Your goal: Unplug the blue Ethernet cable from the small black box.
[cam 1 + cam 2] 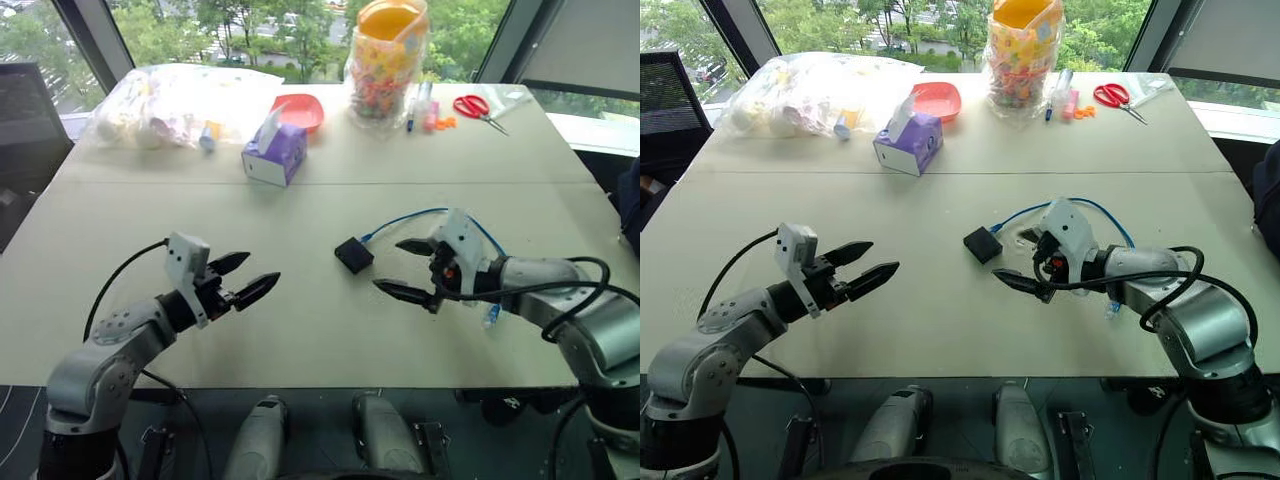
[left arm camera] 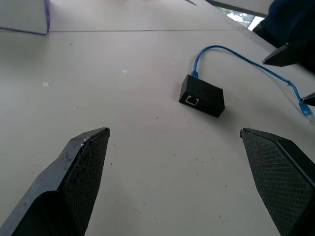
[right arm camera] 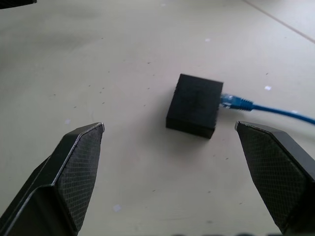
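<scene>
Lower left of the head view: left gripper (image 1: 250, 279) raised over the pale table (image 1: 300, 330), both black fingers spread wide and empty, tips aimed toward frame centre. Well apart from it, right of centre: small black box (image 1: 353, 255), flat on the tabletop, untouched. Still plugged into the box's far side: blue Ethernet cable (image 1: 405, 218), arcing up and to the right, then passing behind the right arm and reappearing at its loose end near the lower right. Just right of the box: right gripper (image 1: 407, 268), fingers likewise parted wide, holding nothing, one tip above and one below the box's level in the frame, close to the box but not touching it.

Seen along the left gripper's fingers: box (image 2: 202, 96) lying well ahead between the two spread pads, an open port facing the camera, cable (image 2: 231, 51) leaving from the opposite side. Seen along the right gripper's fingers: box (image 3: 193, 104) much nearer, centred in the gap between the pads, blue plug (image 3: 235, 102) seated in its side, cord trailing off toward the frame's right edge.

Along the top of the head view, left to right: clear plastic bag (image 1: 175, 105), purple tissue box (image 1: 275, 152), red bowl (image 1: 299, 110), jar of colourful pieces (image 1: 388, 65), red scissors (image 1: 476, 107).
</scene>
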Available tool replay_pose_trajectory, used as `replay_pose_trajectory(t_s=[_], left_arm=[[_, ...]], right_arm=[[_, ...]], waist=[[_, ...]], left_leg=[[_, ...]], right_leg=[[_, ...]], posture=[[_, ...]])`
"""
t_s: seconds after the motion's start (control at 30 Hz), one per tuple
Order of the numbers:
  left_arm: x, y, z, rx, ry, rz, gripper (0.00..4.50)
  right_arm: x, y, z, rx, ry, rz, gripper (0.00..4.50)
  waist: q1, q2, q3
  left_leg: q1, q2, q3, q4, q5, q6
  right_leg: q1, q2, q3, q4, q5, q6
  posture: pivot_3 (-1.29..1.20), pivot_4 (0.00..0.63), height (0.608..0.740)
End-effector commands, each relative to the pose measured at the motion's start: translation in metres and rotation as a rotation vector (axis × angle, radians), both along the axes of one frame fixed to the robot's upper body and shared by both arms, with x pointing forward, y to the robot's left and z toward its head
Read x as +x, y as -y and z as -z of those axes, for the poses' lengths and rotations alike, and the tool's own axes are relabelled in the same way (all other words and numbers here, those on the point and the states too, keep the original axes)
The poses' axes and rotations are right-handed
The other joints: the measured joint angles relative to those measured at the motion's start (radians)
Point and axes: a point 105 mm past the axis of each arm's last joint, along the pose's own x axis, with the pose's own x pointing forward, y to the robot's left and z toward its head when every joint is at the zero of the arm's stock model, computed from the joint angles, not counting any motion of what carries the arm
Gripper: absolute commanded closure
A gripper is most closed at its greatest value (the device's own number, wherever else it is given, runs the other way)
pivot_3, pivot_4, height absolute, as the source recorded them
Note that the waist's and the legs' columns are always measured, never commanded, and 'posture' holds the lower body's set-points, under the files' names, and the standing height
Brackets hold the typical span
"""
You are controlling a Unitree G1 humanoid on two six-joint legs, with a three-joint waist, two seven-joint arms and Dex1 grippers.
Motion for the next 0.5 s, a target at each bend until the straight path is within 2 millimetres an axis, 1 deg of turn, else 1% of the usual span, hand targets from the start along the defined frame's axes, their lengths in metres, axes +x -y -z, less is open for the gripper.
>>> replay_pose_trajectory(t_s=[0.03, 0.13, 0.23, 0.33, 0.43, 0.5], left_arm=[[-0.002, 0.003, -0.004, 0.025, 0.043, 0.016, 0.07], [-0.004, 0.005, -0.003, 0.049, 0.054, 0.035, 0.07], [-0.001, 0.007, -0.003, 0.116, 0.105, 0.06, 0.07], [0.006, 0.007, -0.005, 0.185, 0.163, 0.069, 0.07], [0.018, 0.009, -0.015, 0.207, 0.233, 0.073, 0.07], [0.022, 0.011, -0.021, 0.216, 0.266, 0.078, 0.07]], right_arm=[[0.003, 0.002, -0.01, -0.022, 0.045, -0.031, 0.0], [0.01, 0.004, -0.014, -0.057, 0.064, -0.053, 0.0], [0.029, 0.004, -0.024, -0.141, 0.113, -0.127, 0.0], [0.044, 0.003, -0.027, -0.239, 0.146, -0.199, 0.0], [0.062, -0.004, -0.029, -0.335, 0.172, -0.295, 0.0], [0.074, -0.007, -0.025, -0.418, 0.183, -0.354, 0.0]], waist=[[0.0, 0.0, 0.0], [-0.001, 0.0, 0.0], [-0.006, 0.0, 0.0], [-0.005, 0.0, 0.0], [-0.005, 0.0, 0.0], [-0.006, 0.0, 0.001]], left_leg=[[0.0, 0.0, 0.0, 0.0, 0.0, 0.0], [-0.001, 0.0, 0.0, -0.001, 0.0, 0.001], [-0.001, 0.0, 0.001, 0.0, 0.0, 0.001], [-0.001, 0.0, 0.001, 0.0, 0.0, 0.001], [-0.001, 0.0, 0.001, 0.0, 0.0, 0.001], [-0.002, 0.0, 0.001, 0.0, 0.0, 0.001]], right_leg=[[0.0, 0.0, 0.0, 0.0, 0.0, 0.0], [-0.001, 0.0, 0.0, -0.001, 0.0, 0.0], [-0.001, 0.0, 0.0, -0.001, 0.0, 0.0], [-0.001, 0.0, 0.0, -0.001, 0.001, -0.001], [-0.001, 0.0, 0.0, -0.001, 0.001, -0.001], [-0.002, 0.0, 0.0, -0.001, 0.001, 0.0]], posture=[[0.0, 0.15, 0.74], [0.0, 0.15, 0.74], [0.0, 0.15, 0.74], [0.0, 0.15, 0.74], [0.0, 0.15, 0.74], [0.0, 0.15, 0.74]])
